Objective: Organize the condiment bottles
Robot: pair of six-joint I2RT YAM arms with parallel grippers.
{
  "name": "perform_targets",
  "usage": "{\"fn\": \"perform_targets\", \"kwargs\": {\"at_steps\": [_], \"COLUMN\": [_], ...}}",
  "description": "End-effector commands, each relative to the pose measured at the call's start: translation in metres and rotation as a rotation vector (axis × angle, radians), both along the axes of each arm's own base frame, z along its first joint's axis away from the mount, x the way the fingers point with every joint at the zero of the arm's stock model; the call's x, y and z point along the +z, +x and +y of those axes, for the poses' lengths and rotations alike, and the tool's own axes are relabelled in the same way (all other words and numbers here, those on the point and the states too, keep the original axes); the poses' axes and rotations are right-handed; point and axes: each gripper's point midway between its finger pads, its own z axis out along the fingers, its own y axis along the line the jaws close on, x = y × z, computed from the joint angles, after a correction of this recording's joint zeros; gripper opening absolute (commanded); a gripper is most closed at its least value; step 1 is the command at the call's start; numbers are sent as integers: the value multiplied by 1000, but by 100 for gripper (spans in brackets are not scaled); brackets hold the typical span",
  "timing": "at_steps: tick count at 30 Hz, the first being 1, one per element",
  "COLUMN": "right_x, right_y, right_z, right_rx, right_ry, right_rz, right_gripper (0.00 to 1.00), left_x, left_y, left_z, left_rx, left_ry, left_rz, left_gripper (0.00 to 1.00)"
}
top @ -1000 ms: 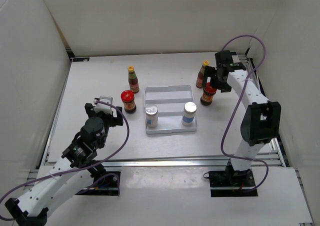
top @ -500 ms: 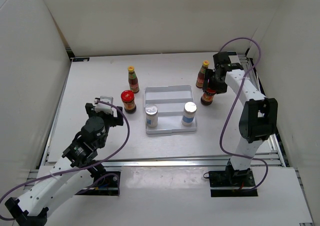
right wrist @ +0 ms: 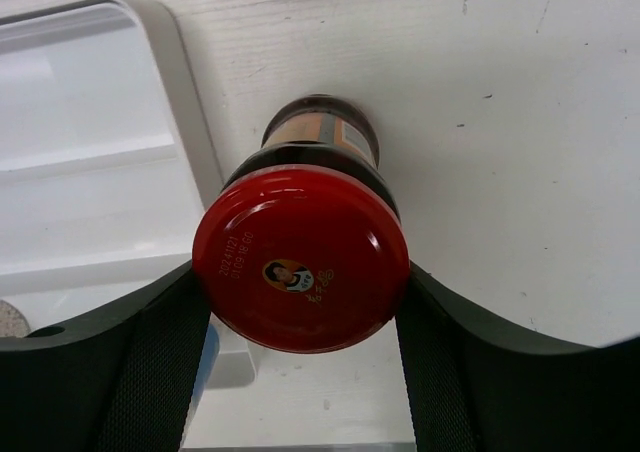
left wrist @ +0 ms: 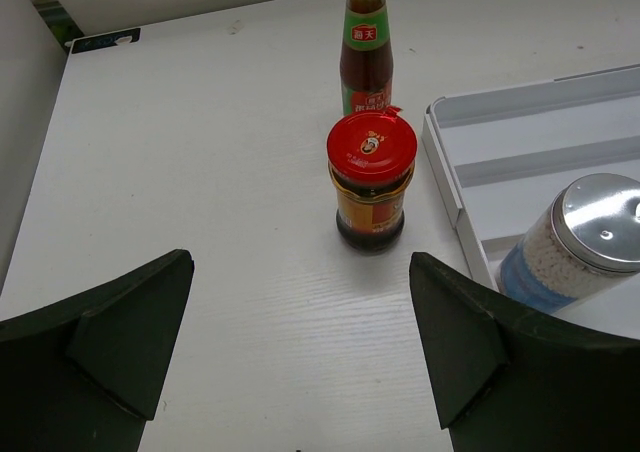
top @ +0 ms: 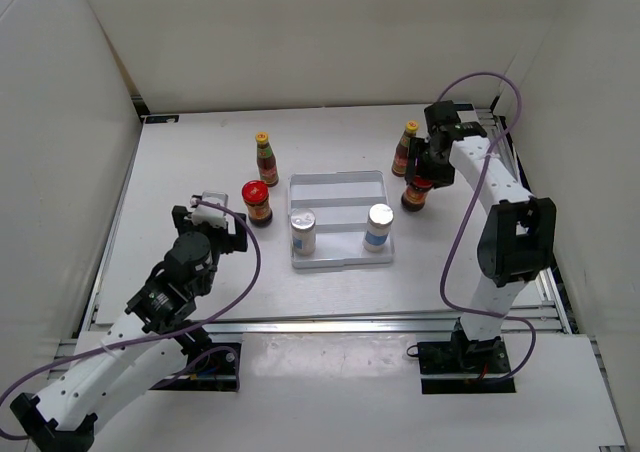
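Observation:
My right gripper (top: 424,175) is shut on the lid of a squat red-lidded jar (top: 417,194) standing just right of the white ribbed tray (top: 340,178). In the right wrist view both fingers press the jar's lid (right wrist: 300,257). A slim sauce bottle (top: 405,149) stands right behind it. My left gripper (top: 215,217) is open and empty, facing the other red-lidded jar (left wrist: 371,182) and the other sauce bottle (left wrist: 366,47). Two white shakers (top: 303,232) (top: 378,226) stand in the tray's near part.
The tray's left rim (left wrist: 445,177) lies close to the right of the left jar. White walls enclose the table on three sides. The right arm's purple cable (top: 478,77) loops above the back right corner.
My right gripper has shifted slightly left and closed around the right jar, its fingers now against the lid. The left arm and the other bottles have not moved.

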Motion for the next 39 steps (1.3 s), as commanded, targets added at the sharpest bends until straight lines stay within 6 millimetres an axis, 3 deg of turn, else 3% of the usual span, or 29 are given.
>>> {"fn": "perform_targets", "kwargs": {"at_steps": [1, 5, 10, 23, 39], "right_x": [87, 114, 126, 71, 21], "right_y": [3, -5, -13, -13, -18], "right_z": [22, 45, 76, 115, 104], "right_rx": [52, 122, 217, 318, 278], "right_ry": [27, 63, 116, 151, 54], "right_rz": [-213, -275, -294, -153, -28], "right_gripper": [0, 0, 0, 0, 2], "left_x": [17, 15, 15, 15, 15], "left_y": [1, 2, 2, 2, 2], "left_z": [1, -2, -2, -2, -2], "left_rx": [12, 5, 5, 5, 5], "left_ry": [-25, -30, -30, -30, -30], "left_rz": [-24, -15, -15, -15, -15], "left_gripper": [100, 100, 100, 100, 100]}}
